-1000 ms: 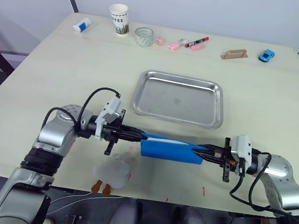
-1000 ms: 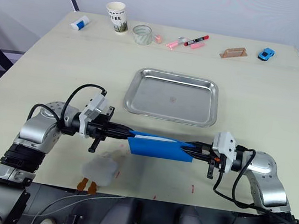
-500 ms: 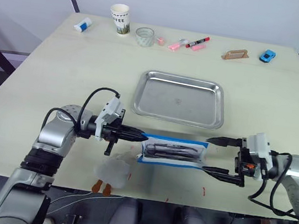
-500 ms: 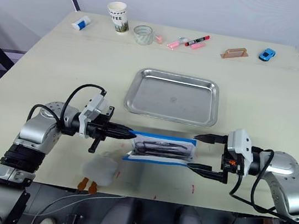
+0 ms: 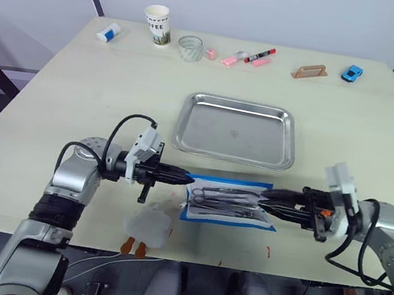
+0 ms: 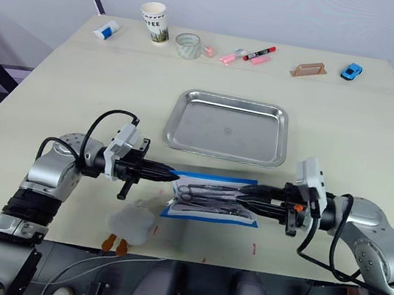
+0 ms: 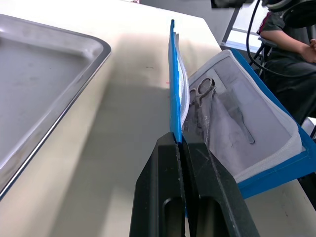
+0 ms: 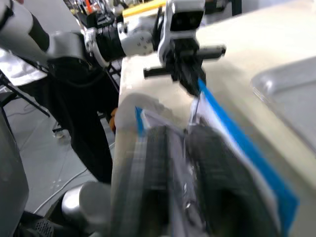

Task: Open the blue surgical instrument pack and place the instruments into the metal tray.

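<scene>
Left wrist view: left gripper (image 7: 180,143) clamps blue surgical instrument pack (image 5: 230,200) edge — right gripper (image 5: 267,199) state unclear; right eye view: paper cup (image 5: 156,23) lettering "FEE".

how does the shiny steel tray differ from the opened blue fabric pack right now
The shiny stainless-steel tray is bare inside; the blue fabric instrument pack lies open with slim silver instruments on its pale lining.

The tray stands free of both grippers; the pack's edge is pinched by the left gripper, and the right gripper reaches in over it.

Both are rectangular, but only the tray rests flat on the table.
</scene>
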You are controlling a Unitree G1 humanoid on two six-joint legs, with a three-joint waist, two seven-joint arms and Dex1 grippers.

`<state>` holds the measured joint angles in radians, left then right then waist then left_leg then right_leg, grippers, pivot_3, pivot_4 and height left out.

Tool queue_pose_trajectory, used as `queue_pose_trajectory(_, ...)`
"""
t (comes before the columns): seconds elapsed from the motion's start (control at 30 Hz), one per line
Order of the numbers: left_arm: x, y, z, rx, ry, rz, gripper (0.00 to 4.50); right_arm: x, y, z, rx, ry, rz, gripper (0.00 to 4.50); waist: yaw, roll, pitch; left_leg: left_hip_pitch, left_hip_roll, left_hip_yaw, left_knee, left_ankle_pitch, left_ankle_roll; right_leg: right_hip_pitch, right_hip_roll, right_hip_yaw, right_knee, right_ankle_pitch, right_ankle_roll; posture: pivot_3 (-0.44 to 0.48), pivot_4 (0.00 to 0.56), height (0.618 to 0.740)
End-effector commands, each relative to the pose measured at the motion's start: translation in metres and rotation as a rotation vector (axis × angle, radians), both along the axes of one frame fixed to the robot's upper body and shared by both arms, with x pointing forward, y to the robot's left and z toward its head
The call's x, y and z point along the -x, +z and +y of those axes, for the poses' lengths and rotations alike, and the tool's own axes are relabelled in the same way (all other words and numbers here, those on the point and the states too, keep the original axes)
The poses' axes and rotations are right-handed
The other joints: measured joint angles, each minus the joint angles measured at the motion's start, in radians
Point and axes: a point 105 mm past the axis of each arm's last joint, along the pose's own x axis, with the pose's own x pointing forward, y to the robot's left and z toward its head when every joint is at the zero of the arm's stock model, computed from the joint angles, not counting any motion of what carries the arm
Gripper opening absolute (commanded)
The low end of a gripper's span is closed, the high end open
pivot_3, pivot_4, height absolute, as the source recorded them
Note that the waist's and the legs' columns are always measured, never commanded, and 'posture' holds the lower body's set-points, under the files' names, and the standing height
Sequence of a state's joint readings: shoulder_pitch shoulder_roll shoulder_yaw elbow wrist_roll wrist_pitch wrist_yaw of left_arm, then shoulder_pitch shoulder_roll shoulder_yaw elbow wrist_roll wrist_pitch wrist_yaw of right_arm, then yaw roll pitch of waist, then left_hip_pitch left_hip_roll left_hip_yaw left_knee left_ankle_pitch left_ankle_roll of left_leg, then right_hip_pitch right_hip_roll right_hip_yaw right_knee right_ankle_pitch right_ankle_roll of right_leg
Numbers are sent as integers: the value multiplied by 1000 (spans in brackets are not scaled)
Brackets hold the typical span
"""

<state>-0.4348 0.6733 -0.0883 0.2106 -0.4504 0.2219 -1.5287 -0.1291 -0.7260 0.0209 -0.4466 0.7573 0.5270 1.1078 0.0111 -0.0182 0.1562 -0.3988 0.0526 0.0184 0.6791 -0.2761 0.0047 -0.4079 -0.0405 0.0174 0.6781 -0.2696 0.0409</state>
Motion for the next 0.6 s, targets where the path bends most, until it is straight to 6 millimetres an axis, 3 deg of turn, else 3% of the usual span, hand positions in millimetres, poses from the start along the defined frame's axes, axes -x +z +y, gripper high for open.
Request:
queue_pose_trajectory(0.03,-3,-1,-1,-13,1,-20,0,4,-9,1,28,17,-9,88,0,0,0,0,0,0,0,0,0,0,0,0,0,0,0,0,150,737)
queue_pose_trajectory(0.23,-15,-2,-4,-19,69,-46,0,6,-41,-2,116,7,12,88,1,0,0,0,0,0,0,0,0,0,0,0,0,0,0,0,150,737)
queue_pose_trajectory(0.6,-41,-28,-16,-132,234,-91,0,7,-86,-8,265,-14,30,88,3,0,0,0,0,0,1,0,0,0,0,0,0,0,0,0,150,737)
